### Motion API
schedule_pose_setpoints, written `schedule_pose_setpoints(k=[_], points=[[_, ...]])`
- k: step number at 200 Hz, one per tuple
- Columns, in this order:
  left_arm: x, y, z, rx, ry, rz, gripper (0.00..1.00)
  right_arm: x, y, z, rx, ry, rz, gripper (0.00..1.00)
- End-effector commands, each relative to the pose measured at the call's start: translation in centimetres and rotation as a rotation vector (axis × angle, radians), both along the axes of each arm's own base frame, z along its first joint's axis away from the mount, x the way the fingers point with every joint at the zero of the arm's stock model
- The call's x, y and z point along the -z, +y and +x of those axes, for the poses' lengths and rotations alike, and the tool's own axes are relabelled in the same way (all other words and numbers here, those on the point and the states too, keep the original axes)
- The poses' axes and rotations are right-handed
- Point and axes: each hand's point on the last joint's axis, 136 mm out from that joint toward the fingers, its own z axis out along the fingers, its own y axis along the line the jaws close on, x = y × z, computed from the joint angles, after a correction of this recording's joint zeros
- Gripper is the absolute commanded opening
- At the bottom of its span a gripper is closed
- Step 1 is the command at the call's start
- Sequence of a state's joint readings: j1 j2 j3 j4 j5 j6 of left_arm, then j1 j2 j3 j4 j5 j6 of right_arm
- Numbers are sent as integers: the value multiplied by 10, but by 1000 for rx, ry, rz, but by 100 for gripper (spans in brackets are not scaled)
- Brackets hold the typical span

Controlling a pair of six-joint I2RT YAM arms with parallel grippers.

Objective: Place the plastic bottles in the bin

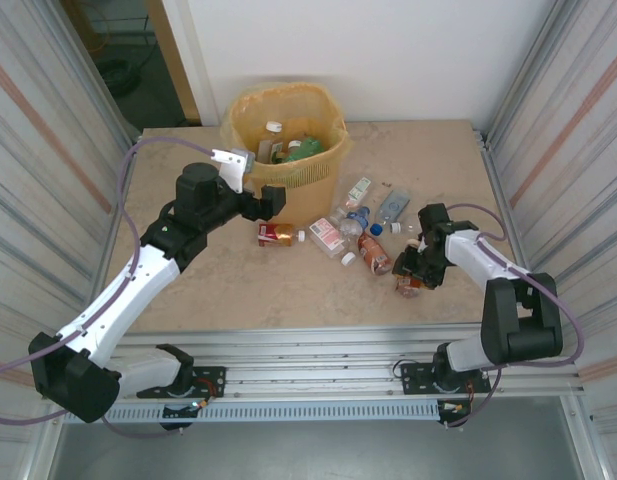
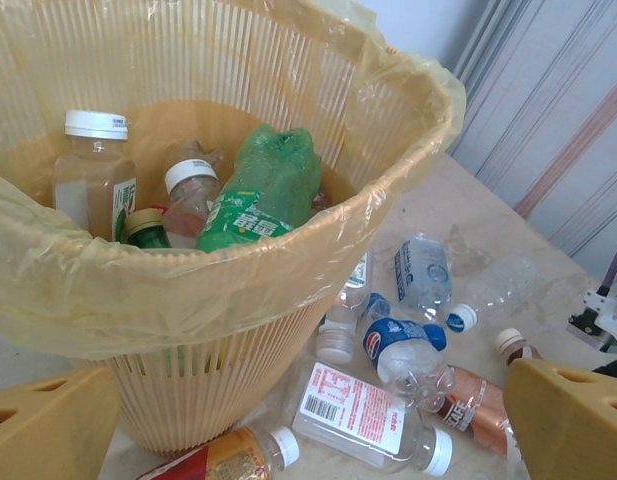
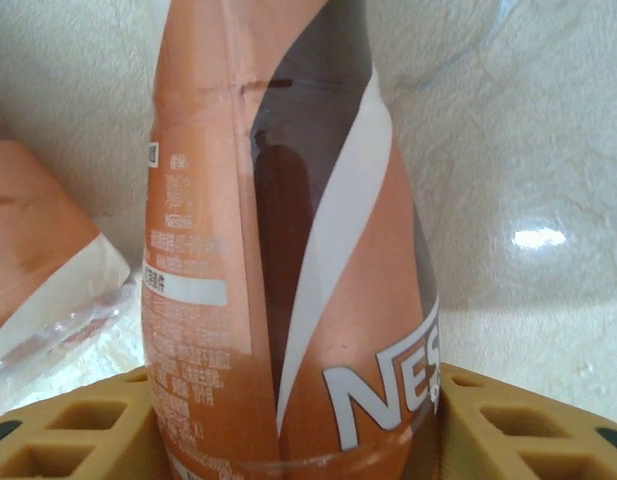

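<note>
Left wrist view: four bottles (image 2: 258,195) in the bin (image 2: 413,150), upper left; left gripper (image 2: 308,425) spread; right gripper (image 3: 298,425) pinches one brown bottle (image 3: 288,200).

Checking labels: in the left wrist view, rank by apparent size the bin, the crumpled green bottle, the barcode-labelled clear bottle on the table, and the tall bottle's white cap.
1. Bin
2. Green bottle and barcode-labelled bottle: look alike, unequal nearness, unranked
3. White cap
</note>
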State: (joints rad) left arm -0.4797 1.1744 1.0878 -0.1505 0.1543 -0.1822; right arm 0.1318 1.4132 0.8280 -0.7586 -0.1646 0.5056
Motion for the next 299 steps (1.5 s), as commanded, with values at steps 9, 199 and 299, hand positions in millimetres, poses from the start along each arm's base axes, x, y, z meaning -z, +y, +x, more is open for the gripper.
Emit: schedule_pose_setpoints(k=[9, 199, 299], points=[[-11, -5, 1, 0, -20, -65, 99, -18, -5, -6, 6, -30, -28, 46], [-69, -143, -27, 449, -32, -199, 82, -257, 79, 25, -285, -1082, 167, 48], [-86, -217, -52, 705, 5, -223, 80, -292, 112, 22, -416, -1205, 212, 49]])
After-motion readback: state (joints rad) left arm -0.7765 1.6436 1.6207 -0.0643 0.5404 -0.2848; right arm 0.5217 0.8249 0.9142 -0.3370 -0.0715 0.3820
